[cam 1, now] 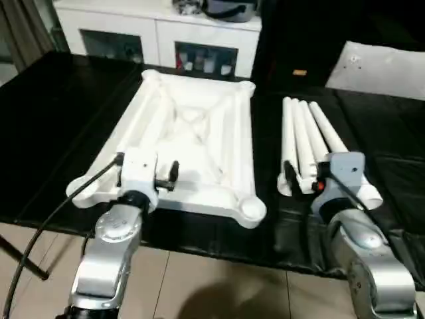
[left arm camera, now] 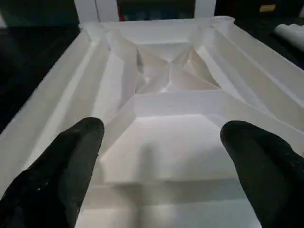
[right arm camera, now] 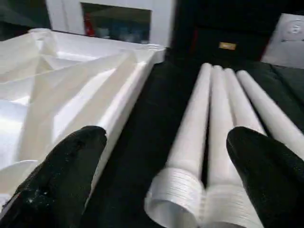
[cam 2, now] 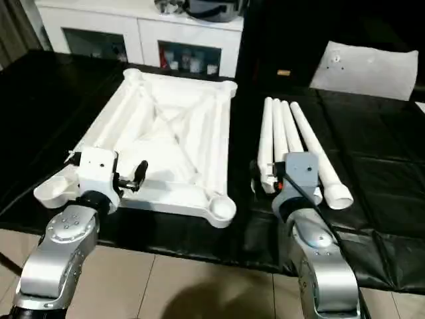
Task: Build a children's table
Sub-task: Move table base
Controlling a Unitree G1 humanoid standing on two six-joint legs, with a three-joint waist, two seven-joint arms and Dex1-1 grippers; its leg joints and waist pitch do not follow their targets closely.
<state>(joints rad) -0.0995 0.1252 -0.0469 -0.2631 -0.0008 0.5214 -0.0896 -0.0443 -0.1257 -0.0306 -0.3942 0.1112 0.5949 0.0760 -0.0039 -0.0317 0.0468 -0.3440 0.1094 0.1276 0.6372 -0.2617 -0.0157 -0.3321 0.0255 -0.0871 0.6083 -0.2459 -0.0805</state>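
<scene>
Black sheeting (cam 1: 60, 119) covers the work surface in front of you, and behind it stands a white cabinet (cam 1: 159, 33) with glass doors; a flat white panel (cam 1: 382, 66) lies at the far right corner.

Your table top (cam 1: 192, 143) lies upside down on the sheeting, ribs and cross-bracing facing up, with a round socket (cam 1: 252, 210) at each corner. All the sockets you can see are empty. Just to its right, apart from it, the four legs (cam 1: 307, 143) lie side by side in a bundle, their wide threaded ends toward you.

Your left gripper (left arm camera: 161, 156) hovers over the near edge of the table top with its fingers (left arm camera: 71, 166) spread wide and nothing between them. Your right gripper (right arm camera: 166, 171) sits above the near ends of the legs, fingers equally wide apart and empty; from the wrist camera the innermost leg (right arm camera: 192, 137) lies between the two finger pads.

So you are at the very start: no leg is fitted, and the step in hand looks like the first pick. The next move calls for lowering the right gripper around one leg only, which may be awkward because the legs touch each other; the innermost one has free space on its left side. Close near the wide end, lift it clear, then turn it upright over a socket, probably the near right one. Use the left gripper to steady the top if it slides on the sheeting.
</scene>
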